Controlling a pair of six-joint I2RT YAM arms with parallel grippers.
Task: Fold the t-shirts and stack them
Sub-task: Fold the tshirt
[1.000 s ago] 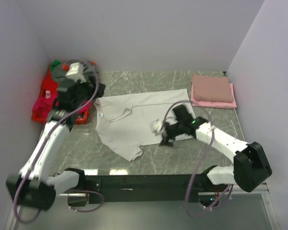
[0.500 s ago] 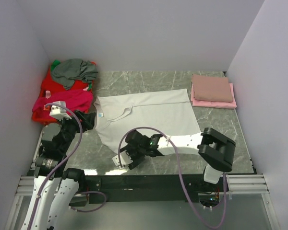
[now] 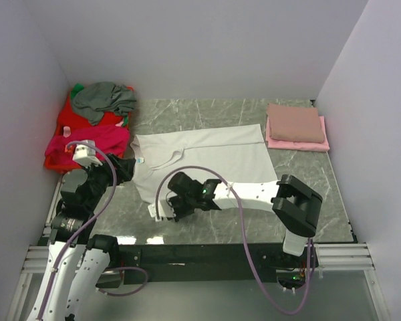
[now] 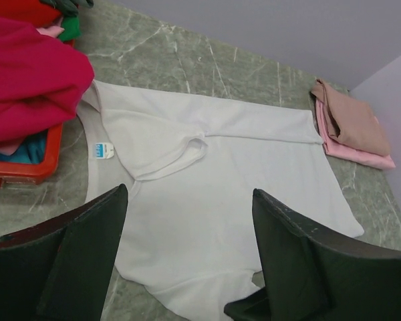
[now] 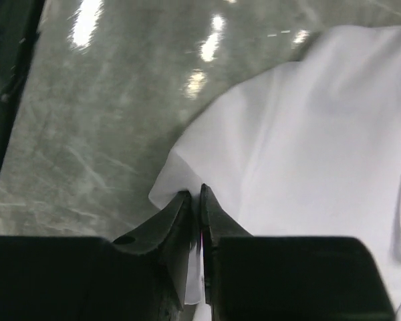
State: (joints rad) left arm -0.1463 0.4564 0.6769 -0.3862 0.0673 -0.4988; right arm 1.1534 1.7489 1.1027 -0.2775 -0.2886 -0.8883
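1. top view: got a white tee (image 3: pixel 207 157) spread flat mid-table, red basket (image 3: pixel 52 162) of clothes to its left, folded pile (image 3: pixel 295 127) far right. right gripper (image 3: pixel 168 212) down low at the near-left hem.
2. left wrist: left gripper (image 4: pixel 187 200) gaping wide, nothing in it, hanging above the collar end of the tee.
3. right wrist: pinched nearly shut on a thin bit of the tee's edge, right by the table (image 5: pixel 87 120). looks light, limp and floppy, so probably sags and bunches when lifted. better to grab hem corners or shoulders, not the middle.
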